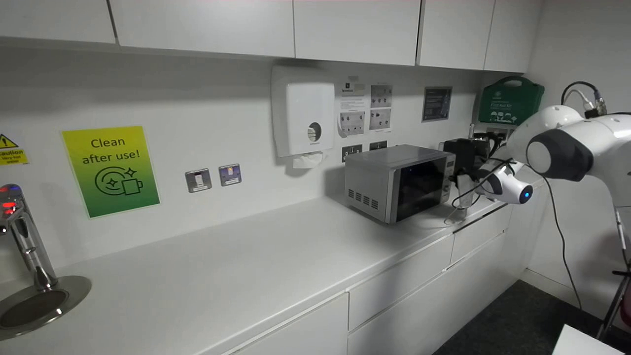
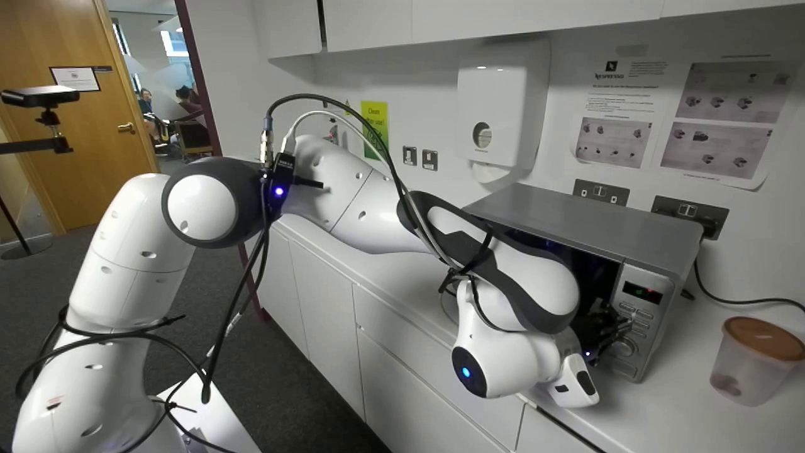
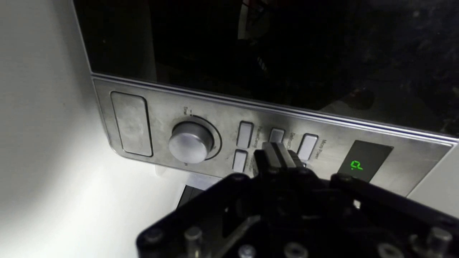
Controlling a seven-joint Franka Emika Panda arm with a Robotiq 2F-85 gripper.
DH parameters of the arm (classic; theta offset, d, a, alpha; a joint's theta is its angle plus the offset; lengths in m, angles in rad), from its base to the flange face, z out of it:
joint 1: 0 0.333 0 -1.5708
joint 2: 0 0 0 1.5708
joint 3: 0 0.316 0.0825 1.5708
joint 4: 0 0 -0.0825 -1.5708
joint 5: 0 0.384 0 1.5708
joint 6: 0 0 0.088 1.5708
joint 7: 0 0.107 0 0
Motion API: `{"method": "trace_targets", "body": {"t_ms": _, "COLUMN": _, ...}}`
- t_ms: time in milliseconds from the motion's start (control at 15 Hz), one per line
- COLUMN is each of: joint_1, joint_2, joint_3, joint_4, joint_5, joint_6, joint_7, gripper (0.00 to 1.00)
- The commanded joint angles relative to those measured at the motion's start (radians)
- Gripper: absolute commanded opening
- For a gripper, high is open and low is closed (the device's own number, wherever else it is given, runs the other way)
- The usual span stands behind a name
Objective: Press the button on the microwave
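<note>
Microwave (image 1: 399,182) is reached by the closed, empty pincer (image 3: 276,148); whether the button (image 3: 276,135) just beyond is pressed cannot be told.

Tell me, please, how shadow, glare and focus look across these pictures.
Wrist view: the counter glares white at lower left, the microwave shows reflections in its dark window, and the claw blurs toward the camera. In an exterior view, the wall darkens just beneath the cupboards. In an exterior view, most small print on the notice is too blurred to read.
</note>
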Motion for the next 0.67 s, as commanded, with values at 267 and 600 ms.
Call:
{"method": "trace_targets", "body": {"t_ms": 267, "joint_1": 0.002, "joint_2": 0.018, "joint_3": 0.009, "joint_4": 0.056, "joint_5": 0.007, "joint_6": 0.054, "joint_7": 0.014, "gripper": 0.00}}
{"method": "trace_targets", "body": {"t_ms": 600, "joint_1": 0.003, "joint_2": 0.026, "joint_3": 0.009, "joint_4": 0.070, "joint_5": 0.012, "joint_6": 0.070, "joint_7": 0.014, "gripper": 0.00}}
